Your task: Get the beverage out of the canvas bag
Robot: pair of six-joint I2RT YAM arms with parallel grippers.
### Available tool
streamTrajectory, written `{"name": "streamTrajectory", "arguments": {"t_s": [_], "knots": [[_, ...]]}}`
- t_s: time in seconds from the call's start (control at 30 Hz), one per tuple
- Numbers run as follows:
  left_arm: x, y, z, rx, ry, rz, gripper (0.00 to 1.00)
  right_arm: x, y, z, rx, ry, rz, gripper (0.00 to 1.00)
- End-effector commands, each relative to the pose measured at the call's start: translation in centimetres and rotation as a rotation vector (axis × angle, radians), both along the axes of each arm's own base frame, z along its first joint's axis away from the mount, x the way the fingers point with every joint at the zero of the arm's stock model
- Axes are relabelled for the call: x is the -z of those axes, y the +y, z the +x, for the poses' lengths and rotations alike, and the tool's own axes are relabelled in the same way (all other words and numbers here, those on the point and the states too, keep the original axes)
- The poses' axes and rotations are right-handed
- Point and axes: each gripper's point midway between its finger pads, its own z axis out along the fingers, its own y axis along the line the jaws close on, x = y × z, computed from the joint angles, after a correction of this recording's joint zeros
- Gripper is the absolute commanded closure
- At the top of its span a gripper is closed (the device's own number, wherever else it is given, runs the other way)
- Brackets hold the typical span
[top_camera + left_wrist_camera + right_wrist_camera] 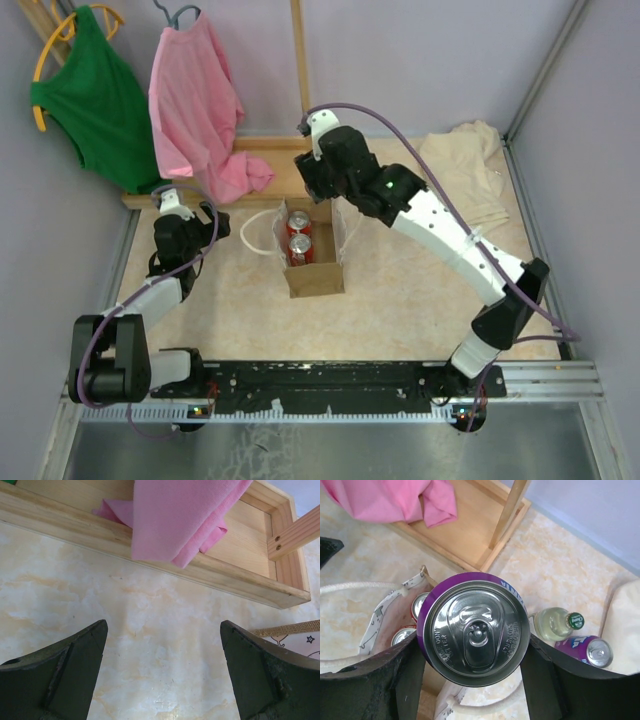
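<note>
Right gripper point(472, 652) clamped on a purple can point(472, 627), one finger on each side of the body, lid with pull tab facing the wrist camera. Can sits over the mouth of the canvas bag point(315, 278); whether its base is clear of the rim cannot be told. Bag stands upright mid-table, open side up, tan outside with white printed sides, white loop handles point(255, 232) hanging off its left and right sides. Two red cans point(299, 235) upright inside, one behind the other. From overhead the right gripper point(322, 185) hangs above the bag's far end and hides the held can. On the table point(400, 290) just to the right of the bag: a clear bottle point(555, 622) with a green cap and a loose purple can point(585, 650), both standing upright, near the edge of a beige cloth point(470, 165) bunched in the far right corner. Left gripper point(162, 650) spread wide, nothing between the fingers, over bare table left of the bag, well apart from it. Beyond it, a wooden stand base point(240, 575) with a pink garment point(195, 100) draped into it; a green garment point(90, 100) hangs on a yellow hanger further left.
</note>
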Motion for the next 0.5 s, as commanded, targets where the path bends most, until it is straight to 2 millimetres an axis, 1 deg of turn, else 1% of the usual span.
{"name": "streamTrajectory", "arguments": {"t_s": [0.0,0.13,0.2,0.3,0.37,0.47], "knots": [[-1.9,-0.5,0.7,0.021,-0.057,-0.011,0.00,-9.0,-1.4,-0.9,0.025,-0.181,0.172,1.00],[-1.7,-0.5,0.7,0.021,-0.052,-0.013,0.00,-10.9,-4.0,-1.2,0.111,-0.230,0.169,1.00],[-1.6,-0.6,0.7,0.024,-0.050,-0.017,0.00,-12.0,-6.0,-1.3,0.178,-0.270,0.160,1.00],[-1.5,-0.8,0.7,0.030,-0.048,-0.023,0.00,-13.1,-9.1,-1.6,0.285,-0.325,0.130,1.00],[-1.4,-0.8,0.7,0.031,-0.045,-0.025,0.00,-13.4,-11.1,-1.8,0.358,-0.348,0.098,1.00],[-1.3,-1.0,0.8,0.038,-0.042,-0.030,0.00,-13.0,-14.0,-1.6,0.466,-0.356,0.051,1.00]]}}
